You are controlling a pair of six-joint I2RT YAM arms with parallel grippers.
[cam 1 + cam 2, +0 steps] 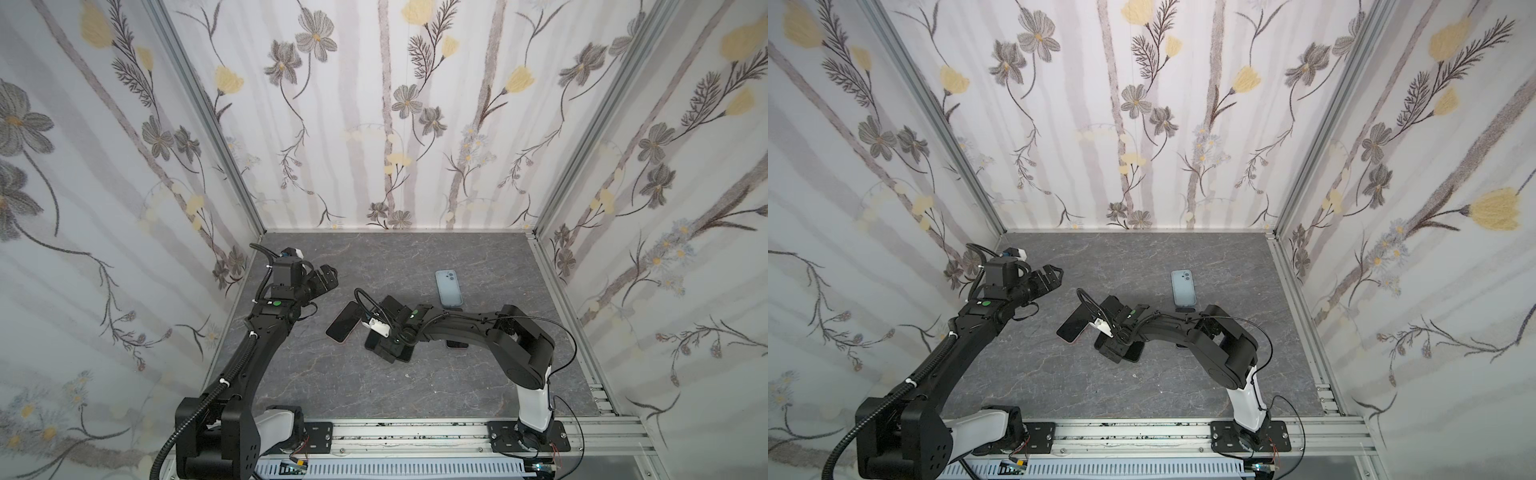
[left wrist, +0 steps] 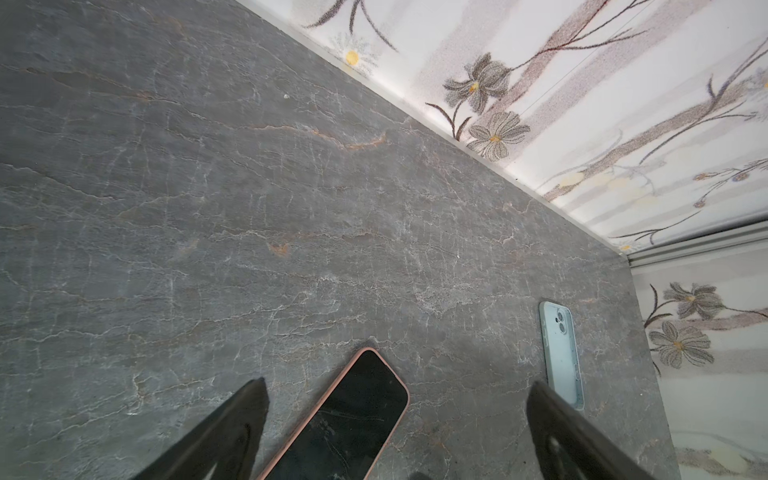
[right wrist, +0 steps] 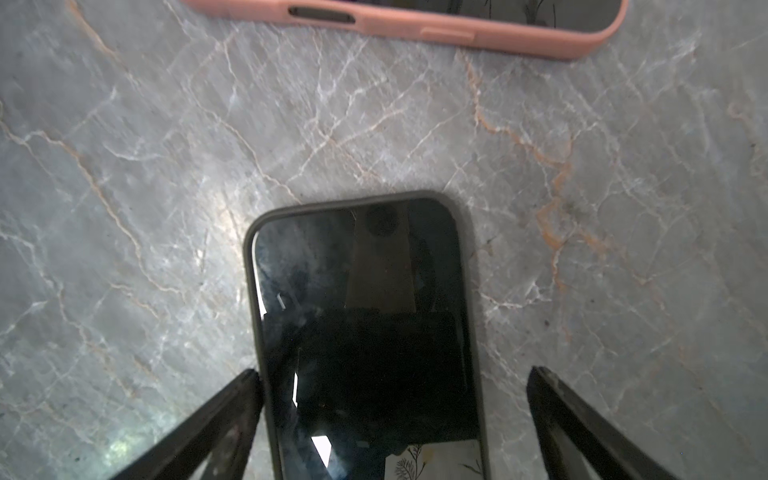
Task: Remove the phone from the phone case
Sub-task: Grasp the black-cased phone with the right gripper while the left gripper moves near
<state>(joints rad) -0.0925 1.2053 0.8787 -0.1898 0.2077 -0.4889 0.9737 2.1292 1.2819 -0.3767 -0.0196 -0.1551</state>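
Three phones show clearly on the table (image 1: 415, 257). One dark-cased phone (image 3: 365, 332) lies screen-up between the wide-spread fingers of the right gripper (image 3: 395, 374). One pink-cased phone (image 1: 344, 321) lies just beside it and one blue-cased phone (image 1: 449, 289) lies face-down near it. One dark edge (image 1: 457, 345) peeks from under the right arm. Well apart from the dark-cased phone, the left gripper (image 2: 398, 382) is also spread.

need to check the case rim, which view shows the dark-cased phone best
The right wrist view: the dark-cased phone lies screen up, rim clear, inside the open right gripper. Both top views show it mostly hidden under that gripper. The left wrist view misses it.
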